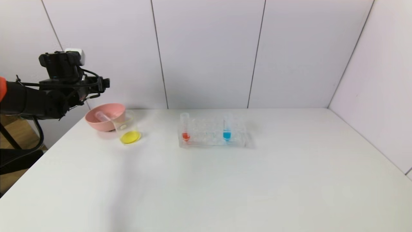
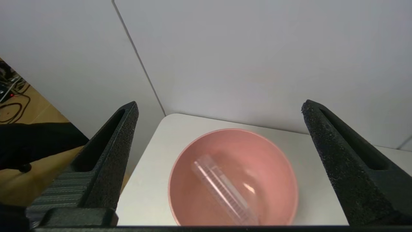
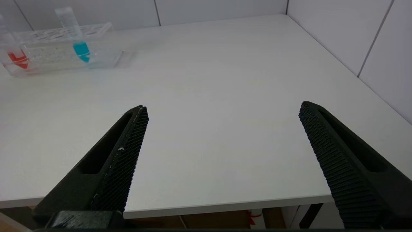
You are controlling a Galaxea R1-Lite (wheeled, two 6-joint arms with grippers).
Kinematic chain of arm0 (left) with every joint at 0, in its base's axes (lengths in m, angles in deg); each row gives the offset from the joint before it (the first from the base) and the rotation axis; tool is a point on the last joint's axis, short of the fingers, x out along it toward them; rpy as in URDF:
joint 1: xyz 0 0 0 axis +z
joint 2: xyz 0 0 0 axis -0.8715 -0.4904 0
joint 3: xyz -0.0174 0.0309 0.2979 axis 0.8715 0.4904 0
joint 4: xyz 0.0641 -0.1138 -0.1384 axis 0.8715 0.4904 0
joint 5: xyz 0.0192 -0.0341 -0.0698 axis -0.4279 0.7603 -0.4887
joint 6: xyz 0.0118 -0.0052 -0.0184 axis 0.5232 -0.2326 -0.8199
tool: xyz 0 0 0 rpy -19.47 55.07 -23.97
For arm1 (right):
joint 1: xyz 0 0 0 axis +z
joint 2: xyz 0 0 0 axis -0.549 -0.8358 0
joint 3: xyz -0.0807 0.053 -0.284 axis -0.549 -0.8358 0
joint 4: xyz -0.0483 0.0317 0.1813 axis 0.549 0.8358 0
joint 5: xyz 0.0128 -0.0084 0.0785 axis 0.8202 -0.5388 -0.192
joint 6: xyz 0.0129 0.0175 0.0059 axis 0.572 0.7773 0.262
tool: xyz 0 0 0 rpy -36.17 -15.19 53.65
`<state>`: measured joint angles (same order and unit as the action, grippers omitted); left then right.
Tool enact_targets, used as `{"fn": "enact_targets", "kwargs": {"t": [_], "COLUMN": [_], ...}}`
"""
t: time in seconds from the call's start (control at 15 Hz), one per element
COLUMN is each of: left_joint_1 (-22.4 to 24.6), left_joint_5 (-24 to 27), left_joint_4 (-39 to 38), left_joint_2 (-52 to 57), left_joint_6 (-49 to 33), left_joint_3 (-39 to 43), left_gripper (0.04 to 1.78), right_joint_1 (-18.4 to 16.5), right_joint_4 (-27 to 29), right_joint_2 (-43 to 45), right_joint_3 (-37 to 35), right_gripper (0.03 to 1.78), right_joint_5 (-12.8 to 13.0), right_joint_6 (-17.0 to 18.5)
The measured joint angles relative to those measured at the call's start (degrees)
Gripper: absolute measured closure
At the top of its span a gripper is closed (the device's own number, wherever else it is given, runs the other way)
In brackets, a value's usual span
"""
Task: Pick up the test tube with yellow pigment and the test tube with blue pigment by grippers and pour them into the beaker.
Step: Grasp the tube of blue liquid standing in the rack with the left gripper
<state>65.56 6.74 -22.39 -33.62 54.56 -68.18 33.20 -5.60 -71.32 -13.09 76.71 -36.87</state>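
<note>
The left gripper (image 2: 219, 129) hangs raised above the pink bowl (image 1: 96, 120) at the bench (image 1: 225, 180) corner, fingers (image 2: 112, 154) spread wide and holding nothing. An empty tube (image 2: 222, 190) lies in the bowl. The beaker (image 1: 127, 129) beside it holds yellow liquid. The blue tube (image 1: 227, 127) stands in the rack (image 1: 212, 133). The right gripper (image 3: 222, 129) waits over the near bench edge, fingers wide.

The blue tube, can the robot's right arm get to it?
Probably yes. The right gripper is open, and only bare table lies between it and the blue tube, standing upright in its rack.
</note>
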Motion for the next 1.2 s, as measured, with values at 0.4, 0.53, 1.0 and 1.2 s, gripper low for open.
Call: {"fn": "enact_targets", "kwargs": {"t": [0.4, 0.53, 1.0, 1.2], "left_joint_1": [-2.7, -2.9, -8.2, -14.3], "left_joint_5": [-0.1, -0.2, -4.8, -6.1], "left_joint_4": [0.5, -0.4, -7.9, -8.0], "left_joint_2": [13.5, 17.8, 29.6, 32.9], "left_joint_6": [-2.5, -3.9, -8.8, -10.3], "left_joint_3": [11.5, 16.4, 32.2, 36.0], "left_gripper": [0.06, 0.06, 0.06, 0.06], "right_joint_1": [0.0, 0.0, 0.0, 0.0], "right_joint_4": [0.0, 0.0, 0.0, 0.0], "right_joint_2": [0.0, 0.0, 0.0, 0.0], "right_joint_3": [0.0, 0.0, 0.0, 0.0], "right_gripper": [0.10, 0.10, 0.10, 0.10], "right_joint_5": [0.0, 0.0, 0.0, 0.0], "right_joint_6": [0.0, 0.0, 0.0, 0.0]}}
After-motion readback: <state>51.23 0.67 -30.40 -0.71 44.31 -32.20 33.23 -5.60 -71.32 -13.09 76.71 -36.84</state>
